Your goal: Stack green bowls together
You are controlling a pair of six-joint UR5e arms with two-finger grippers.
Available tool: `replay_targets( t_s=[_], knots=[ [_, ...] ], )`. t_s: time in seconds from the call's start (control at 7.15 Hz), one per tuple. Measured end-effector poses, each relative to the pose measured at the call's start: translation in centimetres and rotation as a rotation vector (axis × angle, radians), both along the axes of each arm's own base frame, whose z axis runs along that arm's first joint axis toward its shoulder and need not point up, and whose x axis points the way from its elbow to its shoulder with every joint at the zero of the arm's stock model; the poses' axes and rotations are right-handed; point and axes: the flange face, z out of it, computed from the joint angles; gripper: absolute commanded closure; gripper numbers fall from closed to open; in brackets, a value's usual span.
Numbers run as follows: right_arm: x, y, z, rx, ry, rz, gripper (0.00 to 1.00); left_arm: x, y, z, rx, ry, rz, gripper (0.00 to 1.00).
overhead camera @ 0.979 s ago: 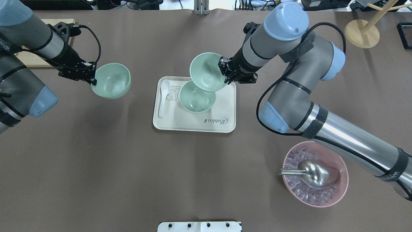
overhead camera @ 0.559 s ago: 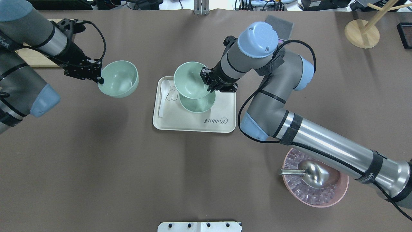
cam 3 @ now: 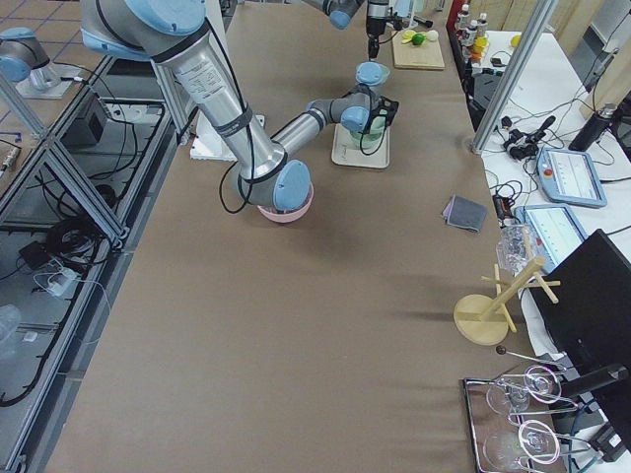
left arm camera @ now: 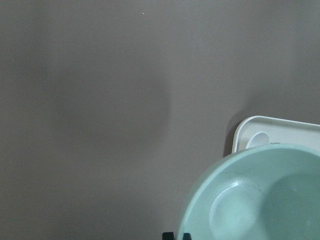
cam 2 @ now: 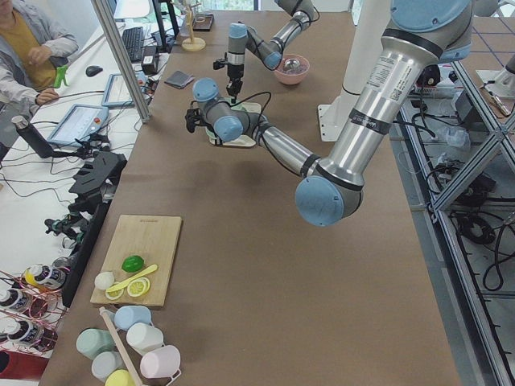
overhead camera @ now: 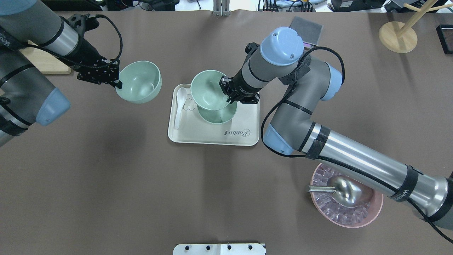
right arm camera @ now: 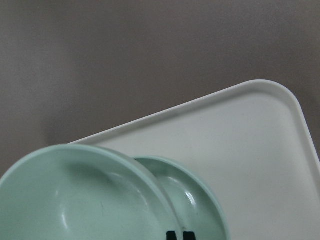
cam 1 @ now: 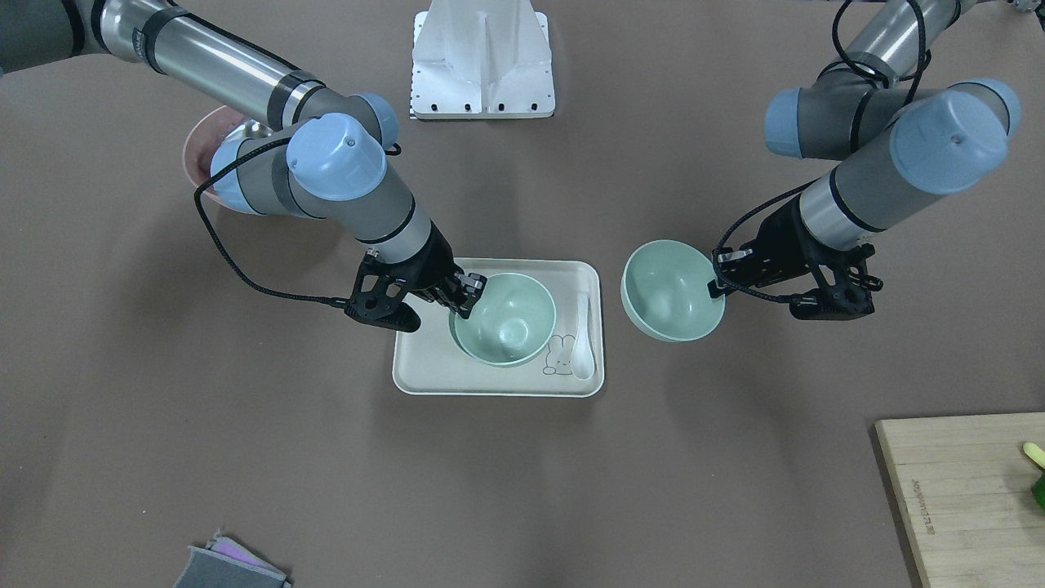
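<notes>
One green bowl (overhead camera: 218, 115) sits on the cream tray (overhead camera: 212, 136). My right gripper (overhead camera: 226, 92) is shut on the rim of a second green bowl (overhead camera: 208, 88) and holds it tilted just above the first, overlapping it; the right wrist view shows the held bowl (right arm camera: 75, 200) over the lower one (right arm camera: 197, 200). My left gripper (overhead camera: 118, 83) is shut on the rim of a third green bowl (overhead camera: 139, 86), held above the table left of the tray. From the front, the right gripper (cam 1: 465, 294) and left gripper (cam 1: 718, 286) each hold a bowl (cam 1: 502, 318) (cam 1: 669, 290).
A white spoon (overhead camera: 178, 106) lies on the tray's left side. A pink bowl (overhead camera: 375, 212) with ice and a metal scoop (overhead camera: 345, 193) stands at the right front. A wooden board (overhead camera: 42, 65), grey cloth (overhead camera: 306, 26) and wooden stand (overhead camera: 398, 35) lie at the back.
My right gripper has carried its bowl left and down over the bowl on the tray. My left gripper has moved right towards the tray with its bowl.
</notes>
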Motion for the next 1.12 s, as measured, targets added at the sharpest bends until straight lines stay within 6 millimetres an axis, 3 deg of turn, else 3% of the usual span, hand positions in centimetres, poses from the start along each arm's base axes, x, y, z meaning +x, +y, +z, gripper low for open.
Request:
replay_targets(
  t_s=[0.14, 0.42, 0.7, 0.84, 1.12],
  knots=[
    [-0.1, 0.3, 0.1, -0.021, 0.003, -0.025, 0.01, 0.0, 0.0, -0.6, -0.009, 0.01, -0.001, 1.0],
    [0.9, -0.4, -0.3, -0.051, 0.02, -0.028, 0.0, 0.2, 0.1, -1.5, -0.021, 0.021, -0.007, 1.0],
    [3.8, -2.3, -1.0, -0.072, 0.02, -0.018, 0.0, 0.9, -0.2, -3.2, -0.021, 0.034, -0.009, 1.0],
    [6.6, -3.9, -0.4, -0.086, 0.007, -0.024, 0.0, 2.7, -0.4, -5.0, -0.029, 0.043, -0.005, 1.0],
    [16.4, -6.9, 4.8, -0.063, -0.007, -0.035, 0.0, 9.4, -0.7, -9.6, -0.033, 0.032, -0.019, 1.0]
  ],
)
